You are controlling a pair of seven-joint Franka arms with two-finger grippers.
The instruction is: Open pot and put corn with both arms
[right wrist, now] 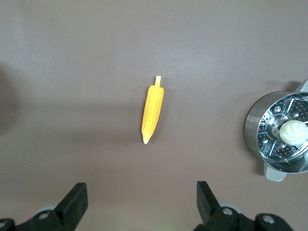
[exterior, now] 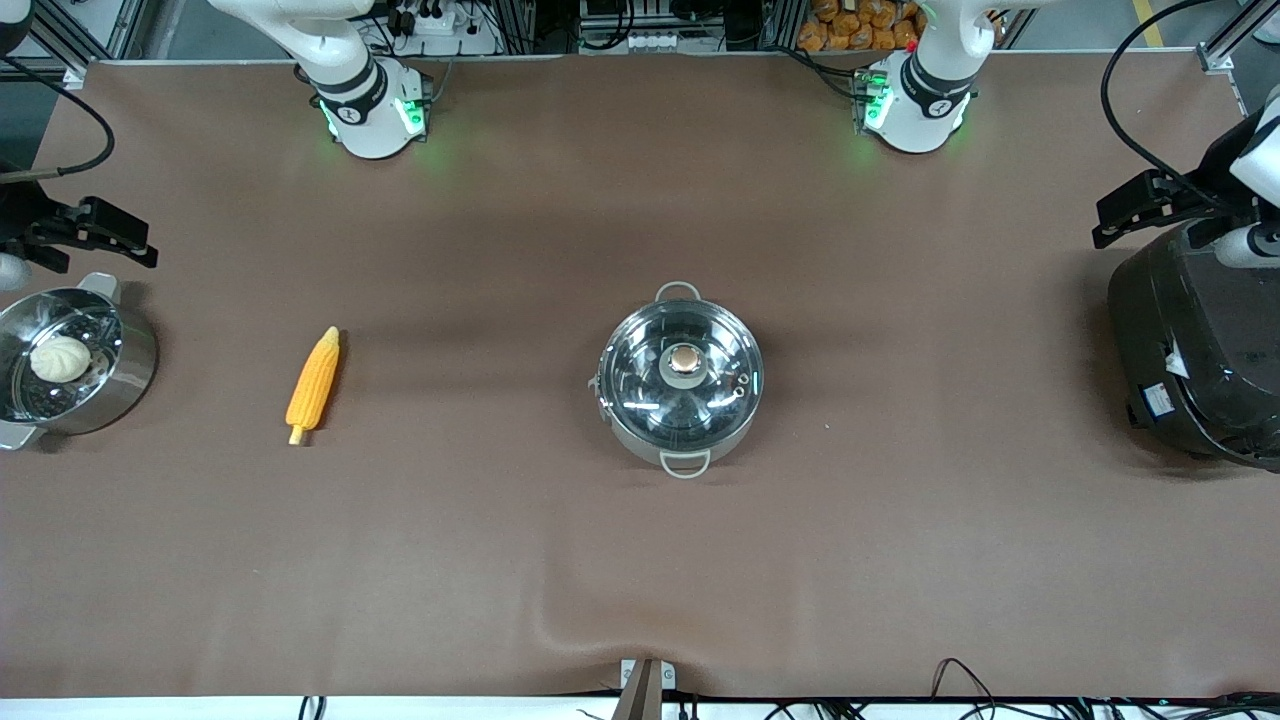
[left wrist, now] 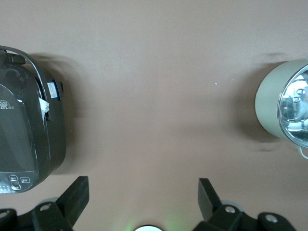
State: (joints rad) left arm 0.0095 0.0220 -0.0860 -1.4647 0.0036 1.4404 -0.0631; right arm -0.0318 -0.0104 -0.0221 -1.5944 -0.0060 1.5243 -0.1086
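From the front camera I see the pot (exterior: pixel 682 378) in the middle of the table, glass lid (exterior: pixel 690 385) on, its copper knob (exterior: pixel 684 358) at the centre, and the corn (exterior: pixel 313 384) lying flat on the cloth well apart from it, toward my right arm's end. Only that view shows both at once. My right wrist camera shows the corn (right wrist: pixel 152 115) alone on bare cloth and, beside it, a second steel pot (right wrist: pixel 279 139) with a white bun (right wrist: pixel 294 131) inside; my right gripper (right wrist: pixel 140 204) hangs above the cloth with its fingers spread wide and nothing between them. My left wrist camera shows only the edge of the pot (left wrist: pixel 284 106) and the black rice cooker (left wrist: pixel 29 125) at my left arm's end; my left gripper (left wrist: pixel 143 197) is also wide apart and empty, over the cooker's edge. The brown cloth (exterior: pixel 900 560) covers the whole table and ripples at its near edge. Metal frames and cables run along the top of the front view.
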